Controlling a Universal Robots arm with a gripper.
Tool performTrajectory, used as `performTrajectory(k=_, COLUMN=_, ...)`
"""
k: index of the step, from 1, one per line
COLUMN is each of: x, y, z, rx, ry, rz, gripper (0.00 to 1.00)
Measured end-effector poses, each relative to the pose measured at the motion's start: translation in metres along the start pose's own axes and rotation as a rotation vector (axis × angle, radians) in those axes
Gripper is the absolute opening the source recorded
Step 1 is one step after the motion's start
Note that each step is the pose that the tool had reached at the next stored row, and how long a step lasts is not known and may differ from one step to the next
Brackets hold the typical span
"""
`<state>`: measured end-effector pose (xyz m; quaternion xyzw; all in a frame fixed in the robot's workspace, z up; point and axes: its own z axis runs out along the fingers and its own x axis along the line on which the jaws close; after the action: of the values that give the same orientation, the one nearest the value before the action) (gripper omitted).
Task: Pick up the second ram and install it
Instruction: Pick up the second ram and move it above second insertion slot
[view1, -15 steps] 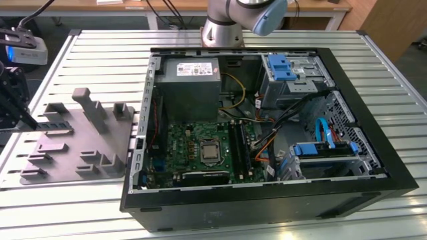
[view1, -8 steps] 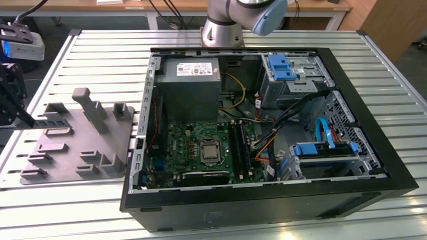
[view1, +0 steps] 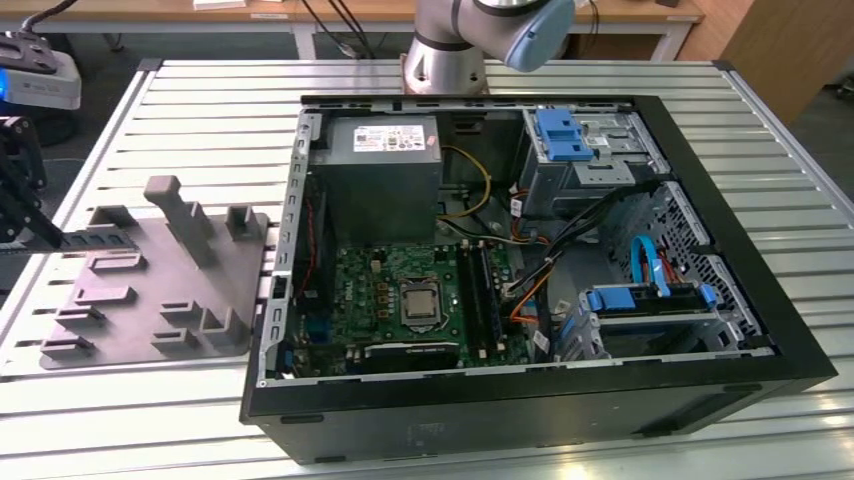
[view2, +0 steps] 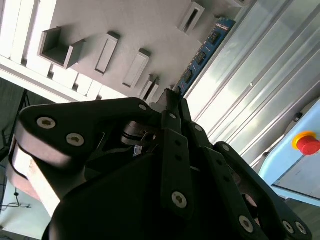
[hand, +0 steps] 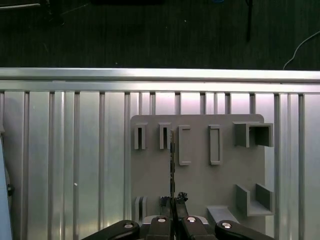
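Note:
The second ram (view2: 202, 52) is a slim dark-blue strip with small chips, sticking out from the fingertips of my gripper (view2: 172, 100), which is shut on one end of it. In the first wrist view the ram (hand: 172, 160) shows edge-on as a thin line running from the gripper (hand: 173, 201) over the grey tray (hand: 200, 175). In the exterior view the gripper (view1: 51, 242) is at the far left, and the ram (view1: 91, 238) lies level over the tray's (view1: 147, 300) left side. The green board (view1: 387, 300) with its long black sockets (view1: 483, 295) lies inside the open computer case.
The black computer case (view1: 534, 400) lies open on the slatted metal table (view1: 174, 110), to the exterior view's right of the tray. Upright ribs and a tall post (view1: 180, 215) stand on the tray. Cables, a grey power supply (view1: 380, 170) and blue drive brackets (view1: 561, 135) crowd the case. A red button (view2: 307, 142) sits nearby.

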<state>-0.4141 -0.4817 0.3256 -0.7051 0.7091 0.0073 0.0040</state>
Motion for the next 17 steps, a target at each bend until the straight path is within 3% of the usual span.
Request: performTrajectory(k=17, x=-0.0003, y=0.0001, z=-0.0175, rx=0.0001, ry=-0.0001, rz=0.000, gripper=0.14)
